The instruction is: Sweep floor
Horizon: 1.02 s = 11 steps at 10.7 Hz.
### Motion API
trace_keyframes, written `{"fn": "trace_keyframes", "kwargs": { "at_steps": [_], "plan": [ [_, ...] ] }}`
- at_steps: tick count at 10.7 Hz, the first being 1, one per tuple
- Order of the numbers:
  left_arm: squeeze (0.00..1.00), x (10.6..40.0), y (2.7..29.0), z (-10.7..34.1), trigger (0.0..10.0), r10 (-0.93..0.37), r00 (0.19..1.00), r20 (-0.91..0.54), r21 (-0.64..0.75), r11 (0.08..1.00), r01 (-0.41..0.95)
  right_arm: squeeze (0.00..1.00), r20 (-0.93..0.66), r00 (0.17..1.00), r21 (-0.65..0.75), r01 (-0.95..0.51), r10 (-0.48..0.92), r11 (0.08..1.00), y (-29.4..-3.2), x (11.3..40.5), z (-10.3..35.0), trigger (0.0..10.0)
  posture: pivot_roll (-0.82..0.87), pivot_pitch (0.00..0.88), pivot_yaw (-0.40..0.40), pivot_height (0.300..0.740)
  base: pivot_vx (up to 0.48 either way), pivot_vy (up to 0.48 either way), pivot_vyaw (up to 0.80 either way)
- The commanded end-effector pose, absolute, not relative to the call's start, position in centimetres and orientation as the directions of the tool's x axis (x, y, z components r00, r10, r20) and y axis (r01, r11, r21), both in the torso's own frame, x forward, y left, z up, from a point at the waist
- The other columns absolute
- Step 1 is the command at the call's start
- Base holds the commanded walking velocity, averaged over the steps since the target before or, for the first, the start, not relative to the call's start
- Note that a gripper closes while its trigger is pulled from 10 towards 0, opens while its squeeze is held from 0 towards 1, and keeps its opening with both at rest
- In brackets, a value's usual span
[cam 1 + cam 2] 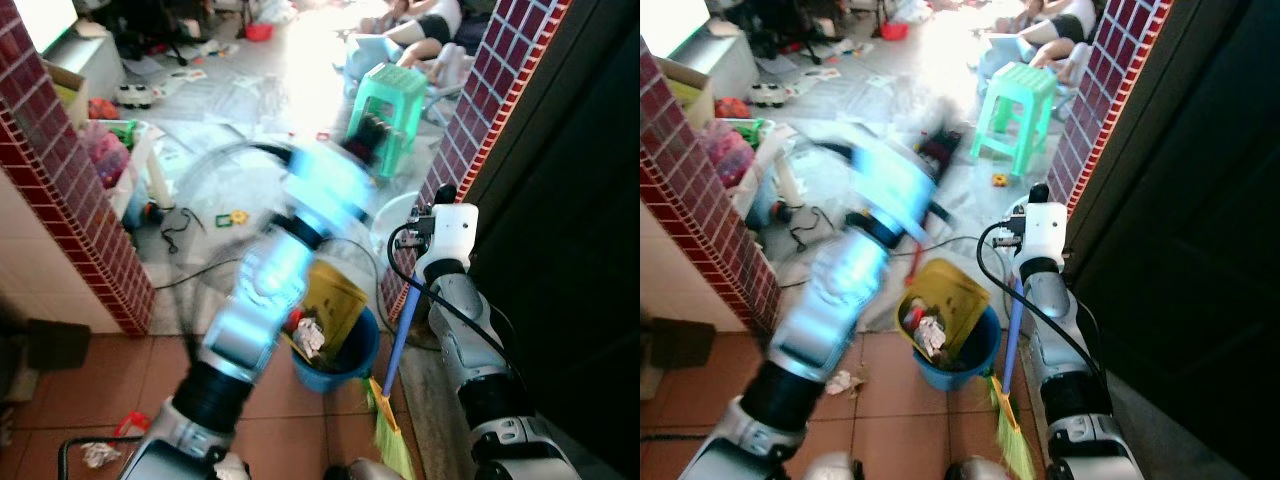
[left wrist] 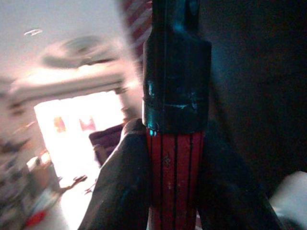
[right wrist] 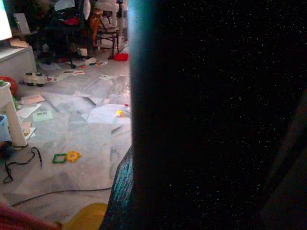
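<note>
My left arm is raised and blurred; its gripper point(image 1: 365, 135) is shut on the top of a dustpan's long red handle point(image 2: 175, 177), which ends in a black cap. The yellow dustpan point(image 1: 335, 300) hangs tilted over a blue bucket point(image 1: 352, 365) and still holds crumpled paper trash point(image 1: 308, 335). My right gripper point(image 1: 418, 228) grips the blue handle point(image 1: 403, 330) of a broom standing upright beside the bucket, with its green and yellow bristles point(image 1: 392, 435) on the floor. In the right wrist view the pole is a dark bar right against the camera.
Brick pillars stand at left point(image 1: 80, 190) and right point(image 1: 480, 110), with a dark door at far right. Beyond are a green stool point(image 1: 395, 100), cables, toys and papers on a grey floor, and a seated person point(image 1: 430, 30). Crumpled paper point(image 1: 100, 453) lies on the red tiles.
</note>
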<state>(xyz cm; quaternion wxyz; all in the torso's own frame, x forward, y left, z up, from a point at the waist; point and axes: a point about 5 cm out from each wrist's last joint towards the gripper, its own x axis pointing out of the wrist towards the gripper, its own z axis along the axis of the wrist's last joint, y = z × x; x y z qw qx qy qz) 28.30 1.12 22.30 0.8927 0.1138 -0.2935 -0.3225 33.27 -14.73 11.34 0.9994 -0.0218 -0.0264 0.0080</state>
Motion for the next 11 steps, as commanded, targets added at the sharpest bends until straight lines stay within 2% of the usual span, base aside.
{"fn": "trace_keyframes", "kwargs": {
  "at_steps": [1,2,3,4,5,6,7,8,9,10,11],
  "plan": [
    [0.0,27.6,0.4,23.9,10.0,-0.684,0.521,0.511,0.487,0.73,0.48,0.0,0.086,0.996,-0.041,0.005,-0.002,0.999,-15.0,33.4,12.1,10.0,0.04,0.007,-0.047,0.74,0.0,0.0,0.0],
    [0.0,27.1,-0.2,24.1,10.0,-0.711,0.477,0.517,0.534,0.703,0.47,0.0,0.086,0.996,-0.042,0.008,-0.004,0.999,-15.1,33.4,12.0,10.0,0.04,0.009,-0.048,0.74,0.0,0.0,0.0],
    [0.0,27.4,-0.2,24.6,10.0,-0.644,0.527,0.555,0.458,0.765,0.453,0.0,0.083,0.997,-0.048,0.007,-0.003,0.999,-15.0,33.5,12.0,10.0,0.04,0.01,-0.05,0.74,0.0,0.0,0.0],
    [0.0,27.4,-0.2,24.7,10.0,-0.65,0.52,0.554,0.475,0.76,0.444,0.0,0.085,0.996,-0.052,0.007,-0.003,0.999,-15.0,33.5,12.1,10.0,0.04,0.013,-0.053,0.74,0.0,0.0,0.0],
    [0.0,28.8,0.7,24.3,10.0,-0.525,0.656,0.543,0.224,0.843,0.489,0.0,0.085,0.996,-0.052,0.004,0.0,0.999,-14.9,33.6,12.1,10.0,0.04,0.013,-0.055,0.74,0.0,0.0,0.0],
    [0.0,29.5,1.2,24.0,10.0,-0.488,0.694,0.529,0.167,0.862,0.479,0.0,0.085,0.996,-0.053,0.0,0.004,0.999,-14.8,33.6,12.1,10.0,0.04,0.013,-0.056,0.74,0.0,0.0,0.0],
    [0.0,29.6,1.2,23.9,10.0,-0.5,0.687,0.527,0.188,0.857,0.479,0.0,0.083,0.997,-0.053,0.0,0.005,0.999,-14.8,33.7,12.1,10.0,0.04,0.011,-0.057,0.74,0.0,0.0,0.0],
    [0.0,29.0,0.6,24.0,10.0,-0.574,0.621,0.535,0.31,0.816,0.487,0.0,0.084,0.996,-0.053,0.0,0.004,0.999,-14.8,33.7,12.1,10.0,0.04,0.01,-0.058,0.74,0.0,0.0,0.0],
    [0.0,28.8,0.5,24.0,10.0,-0.585,0.612,0.533,0.321,0.808,0.494,0.0,0.086,0.996,-0.053,0.001,0.004,0.999,-14.8,33.7,12.2,10.0,0.03,0.01,-0.057,0.74,0.0,0.0,0.0],
    [0.0,28.4,0.2,24.3,10.0,-0.636,0.555,0.536,0.42,0.771,0.479,0.0,0.086,0.996,-0.054,0.001,0.003,0.999,-14.7,33.7,12.2,10.0,0.03,0.008,-0.057,0.74,0.0,0.0,0.0],
    [0.0,28.5,0.2,24.4,10.0,-0.641,0.548,0.537,0.431,0.767,0.476,0.0,0.088,0.996,-0.054,0.001,0.004,0.999,-14.8,33.8,12.2,10.0,0.04,0.005,-0.058,0.74,0.0,0.0,0.0]
  ]
}}
